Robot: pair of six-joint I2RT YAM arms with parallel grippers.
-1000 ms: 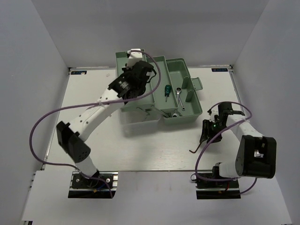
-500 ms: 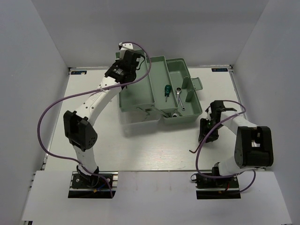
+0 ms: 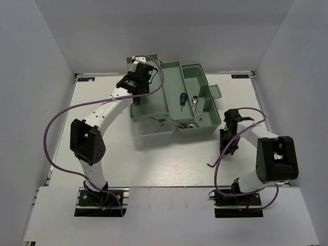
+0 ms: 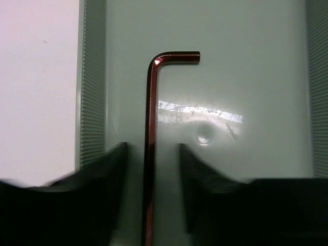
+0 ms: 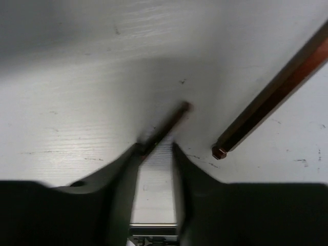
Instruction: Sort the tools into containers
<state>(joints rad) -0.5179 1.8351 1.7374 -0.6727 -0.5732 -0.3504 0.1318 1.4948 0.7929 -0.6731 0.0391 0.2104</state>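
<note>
Each hex key is light, stiff and smooth, so it slips easily; grip it on the long shank. The left arm (image 3: 108,110) reaches over the toolbox (image 3: 154,105), jaws half open on both sides of one hex key (image 4: 149,133), not touching it. The right jaws, low on the table (image 3: 102,154), stand narrowly apart around a thin key (image 5: 171,119).

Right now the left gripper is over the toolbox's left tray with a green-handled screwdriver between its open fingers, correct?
Not quite. What lies between the left gripper's open fingers is a thin dark L-shaped hex key, not a screwdriver. The left wrist view shows it plainly. The rest is right: the gripper is over the toolbox's left tray.
</note>
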